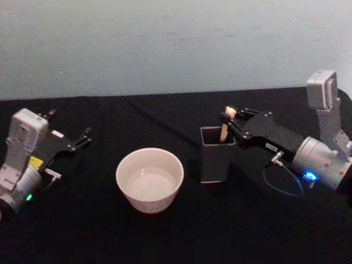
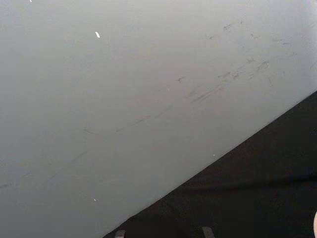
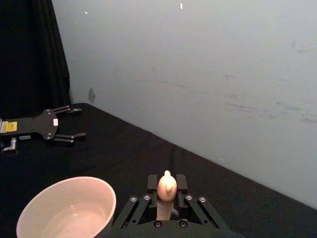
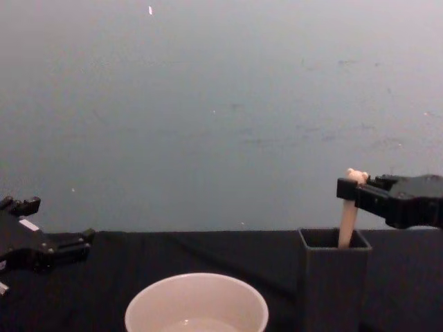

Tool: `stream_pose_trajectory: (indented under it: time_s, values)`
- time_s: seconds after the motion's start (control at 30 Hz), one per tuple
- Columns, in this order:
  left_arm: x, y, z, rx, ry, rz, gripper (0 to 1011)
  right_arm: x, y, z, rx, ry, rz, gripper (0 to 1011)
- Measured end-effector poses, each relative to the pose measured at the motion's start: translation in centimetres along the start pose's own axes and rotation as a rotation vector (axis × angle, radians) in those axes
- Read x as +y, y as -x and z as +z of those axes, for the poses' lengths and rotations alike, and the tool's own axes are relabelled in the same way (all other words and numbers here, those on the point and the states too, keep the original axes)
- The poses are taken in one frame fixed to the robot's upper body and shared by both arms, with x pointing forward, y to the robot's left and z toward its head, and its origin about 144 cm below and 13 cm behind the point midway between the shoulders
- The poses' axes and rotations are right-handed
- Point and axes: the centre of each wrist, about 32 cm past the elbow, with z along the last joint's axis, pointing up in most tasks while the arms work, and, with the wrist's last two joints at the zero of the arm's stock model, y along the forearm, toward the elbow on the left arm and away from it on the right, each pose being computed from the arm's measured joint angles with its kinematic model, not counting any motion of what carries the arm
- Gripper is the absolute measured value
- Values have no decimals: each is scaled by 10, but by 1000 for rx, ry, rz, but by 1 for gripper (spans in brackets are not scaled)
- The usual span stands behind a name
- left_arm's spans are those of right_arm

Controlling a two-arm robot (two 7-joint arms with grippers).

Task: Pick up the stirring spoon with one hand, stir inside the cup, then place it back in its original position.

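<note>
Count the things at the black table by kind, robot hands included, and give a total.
Cup: 1
Stirring spoon: 1
Dark grey holder: 1
Robot hands: 2, the left hand open and the right hand closed on the stirring spoon
Total: 5

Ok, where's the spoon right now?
In the head view, the spoon stands in the dark holder right of the cup, gripped at its top by the right gripper.
</note>
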Motion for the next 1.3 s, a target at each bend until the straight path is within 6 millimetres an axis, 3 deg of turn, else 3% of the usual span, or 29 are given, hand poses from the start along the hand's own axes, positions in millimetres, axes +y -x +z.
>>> stream_pose_trajectory:
  time_s: [1.3]
  values:
    - [0, 0, 0, 0, 0, 0, 1001, 2, 9, -9, 16, 63, -31, 214]
